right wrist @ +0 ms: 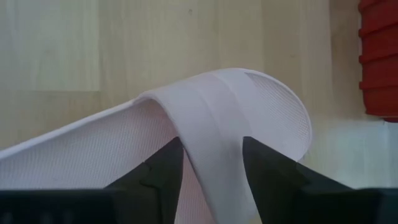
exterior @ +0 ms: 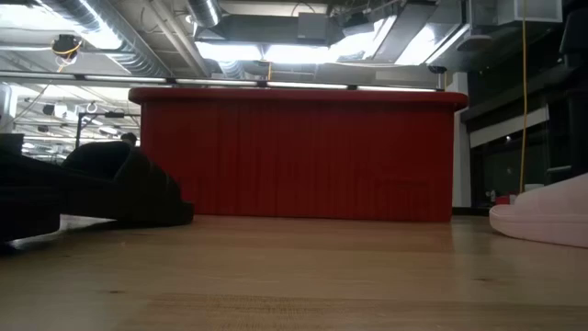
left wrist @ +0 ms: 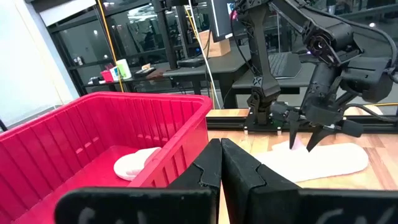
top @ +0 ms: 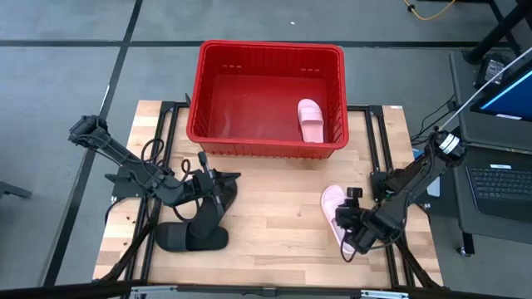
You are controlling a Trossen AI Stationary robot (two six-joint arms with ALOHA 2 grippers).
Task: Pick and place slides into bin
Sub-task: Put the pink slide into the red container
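Observation:
A pink slide (top: 332,203) lies sole-down on the wooden table at the near right. My right gripper (right wrist: 212,165) comes down on it with its fingers open, one on each side of the wide strap (right wrist: 205,118). A second pink slide (top: 312,120) lies inside the red bin (top: 266,147) at its right end. Black slides (top: 193,237) lie at the near left. High above them my left gripper (left wrist: 221,163) hovers level, shut and holding nothing. My right gripper slants down from above over the pink slide's strap (right wrist: 214,140), its fingers (right wrist: 165,168) lying across the strap on either side. The strap fills the gap between them; whether they touch it, I cannot tell. The slide rests flat on the table.
The bin stands at the table's far edge, centred. Bare wood lies between the two arms. Black frame rails (top: 382,158) run along both sides of the table, and a desk with a laptop (top: 503,178) stands beyond the right edge.

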